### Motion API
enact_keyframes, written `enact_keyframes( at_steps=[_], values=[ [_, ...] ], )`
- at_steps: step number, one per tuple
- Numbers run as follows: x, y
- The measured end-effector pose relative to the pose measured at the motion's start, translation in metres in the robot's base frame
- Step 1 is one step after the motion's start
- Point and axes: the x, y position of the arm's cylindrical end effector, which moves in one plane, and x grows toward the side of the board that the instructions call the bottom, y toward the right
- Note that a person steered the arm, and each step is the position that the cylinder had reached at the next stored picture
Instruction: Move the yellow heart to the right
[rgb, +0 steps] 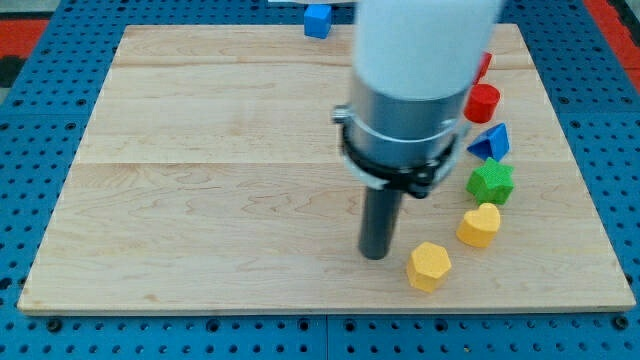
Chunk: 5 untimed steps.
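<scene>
The yellow heart (480, 225) lies on the wooden board (200, 200) at the view's lower right. A yellow hexagon (429, 266) lies just below and left of it. My tip (376, 254) rests on the board to the left of both, close to the hexagon's left side and roughly a hundred pixels left of the heart. It touches neither block as far as I can see.
A green star-like block (490, 182) sits above the heart, then a blue triangle (491, 141) and a red cylinder (482, 102). Another red block (485, 66) shows partly behind the arm. A blue cube (317, 20) sits at the board's top edge.
</scene>
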Motion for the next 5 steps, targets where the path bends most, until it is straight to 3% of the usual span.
enact_keyframes(
  at_steps=[1,3,5],
  values=[
    [0.027,0.038],
    [0.028,0.132],
    [0.034,0.004]
  ],
)
